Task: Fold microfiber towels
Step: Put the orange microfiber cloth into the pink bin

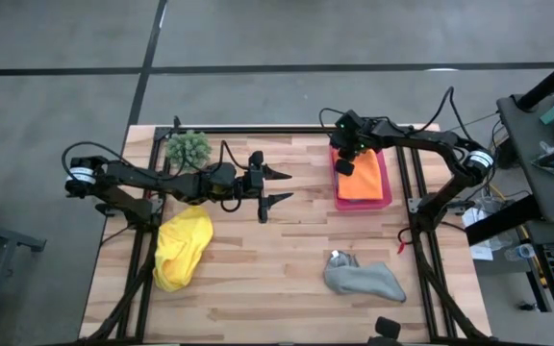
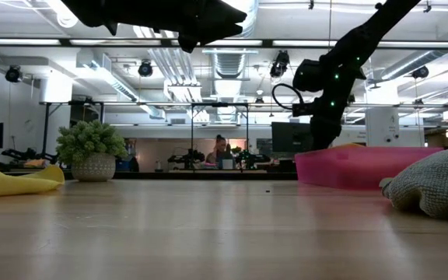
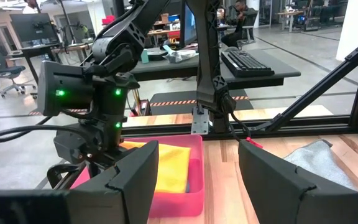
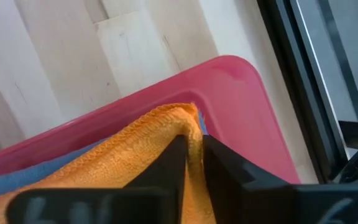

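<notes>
Pinching orange towel edge, right gripper hovering over pink tray; left gripper idling, fingers spread.

High cam looks straight down; low cam table-level; both share pink tray.
</notes>
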